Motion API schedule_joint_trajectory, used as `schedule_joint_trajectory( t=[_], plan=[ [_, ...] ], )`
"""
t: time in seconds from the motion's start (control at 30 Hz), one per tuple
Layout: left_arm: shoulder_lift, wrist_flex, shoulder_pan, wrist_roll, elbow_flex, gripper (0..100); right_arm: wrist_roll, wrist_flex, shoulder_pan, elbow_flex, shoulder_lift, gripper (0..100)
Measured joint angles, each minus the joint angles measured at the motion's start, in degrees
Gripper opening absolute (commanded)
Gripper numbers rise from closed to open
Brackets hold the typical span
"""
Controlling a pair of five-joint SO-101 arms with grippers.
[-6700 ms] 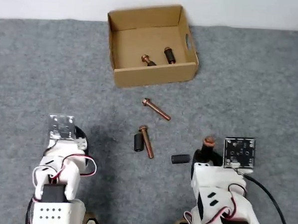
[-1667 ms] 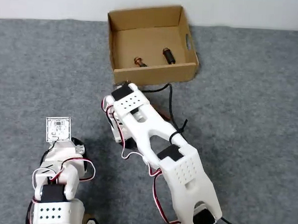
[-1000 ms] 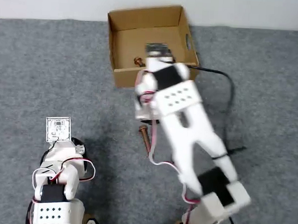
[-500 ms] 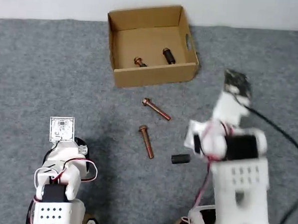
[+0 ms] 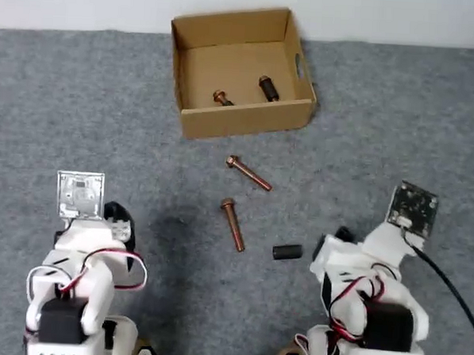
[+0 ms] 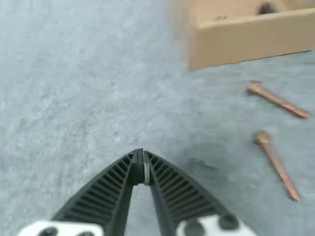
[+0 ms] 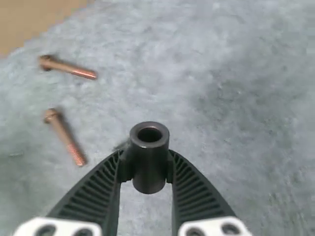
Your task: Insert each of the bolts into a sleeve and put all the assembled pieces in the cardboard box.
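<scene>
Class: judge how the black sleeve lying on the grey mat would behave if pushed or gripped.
Lying on its side, the round sleeve would probably roll if pushed sideways, though the rough mat may slow it. It looks rigid, so likely keeps its shape when gripped.

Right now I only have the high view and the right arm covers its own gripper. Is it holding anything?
Observer: Yes. In the right wrist view the right gripper is shut on a black sleeve, whose open bore faces the camera.
Operator: And the left one?
Observer: In the left wrist view the left gripper is shut with nothing in it, over bare carpet.
</scene>
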Motion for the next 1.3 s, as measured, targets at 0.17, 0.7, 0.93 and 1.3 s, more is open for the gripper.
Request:
schedule_joint_trajectory(
  t=[0.17, 0.7, 0.93, 1.3],
  plan=[
    [5.6, 9.1, 4.6, 1.3, -9.9, 0, 0.0, -0.4, 1.1, 4.5, -7.8, 0.8],
    [58.1, 14.7, 5.7, 17.8, -44.8, 0, 3.1, -1.7, 1.6, 9.1, -22.9, 0.8],
    [73.0, 14.7, 14.1, 26.0, -50.0, 1, 3.3, -1.7, 1.6, 9.1, -22.9, 0.8],
    [91.2, 14.7, 23.2, 32.6, -59.8, 13, 3.3, -1.8, 1.6, 9.5, -22.9, 0.8]
  ],
)
